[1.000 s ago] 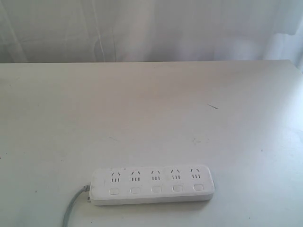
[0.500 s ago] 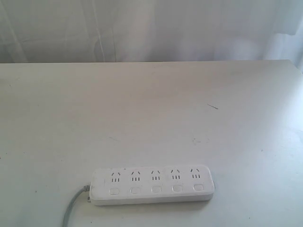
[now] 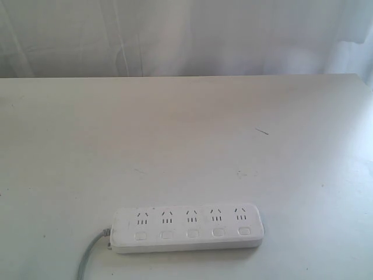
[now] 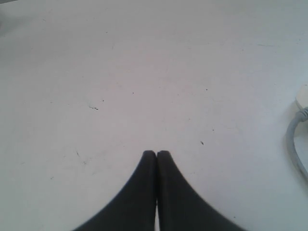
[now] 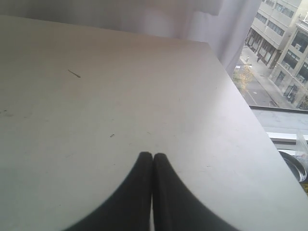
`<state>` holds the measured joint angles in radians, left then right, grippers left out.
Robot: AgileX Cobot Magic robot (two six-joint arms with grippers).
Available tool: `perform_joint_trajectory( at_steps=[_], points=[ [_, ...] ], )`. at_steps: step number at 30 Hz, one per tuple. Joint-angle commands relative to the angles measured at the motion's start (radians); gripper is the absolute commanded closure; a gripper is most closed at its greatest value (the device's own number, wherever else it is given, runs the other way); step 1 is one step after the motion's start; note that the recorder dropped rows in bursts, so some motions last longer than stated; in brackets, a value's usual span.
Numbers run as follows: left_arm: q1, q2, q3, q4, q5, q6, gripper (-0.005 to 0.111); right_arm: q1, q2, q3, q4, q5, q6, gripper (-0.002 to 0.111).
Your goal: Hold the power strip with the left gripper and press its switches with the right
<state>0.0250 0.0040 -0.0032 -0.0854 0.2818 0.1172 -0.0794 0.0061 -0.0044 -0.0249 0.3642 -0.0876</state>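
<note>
The power strip (image 3: pixel 187 228) looks like smooth white plastic, with a faint sheen along its front edge. Its switches (image 3: pixel 192 234) are the same smooth white plastic. The cord (image 3: pixel 88 259) at the strip's end has a grey, matt sheath. The table (image 3: pixel 186 134) under the strip is pale, matt and smooth, marked with small dark specks and one thin scratch beyond the strip; what it is made of I cannot tell. Far behind the strip hangs a white cloth curtain (image 3: pixel 175 35), thin, in soft folds. My left gripper (image 4: pixel 156 153) is black, matt and smooth, and my right gripper (image 5: pixel 152 155) has the same finish.
</note>
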Motion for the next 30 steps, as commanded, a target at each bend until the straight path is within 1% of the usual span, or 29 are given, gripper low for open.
perform_joint_trajectory(
  at_steps=[1, 30],
  points=[
    [0.003, -0.004, 0.003, -0.011, 0.001, -0.008, 0.107, -0.001, -0.006, 0.004, 0.003, -0.008, 0.005, 0.108],
    [0.003, -0.004, 0.003, -0.011, 0.001, -0.008, 0.107, -0.001, -0.006, 0.004, 0.003, -0.008, -0.006, 0.108]
  ],
)
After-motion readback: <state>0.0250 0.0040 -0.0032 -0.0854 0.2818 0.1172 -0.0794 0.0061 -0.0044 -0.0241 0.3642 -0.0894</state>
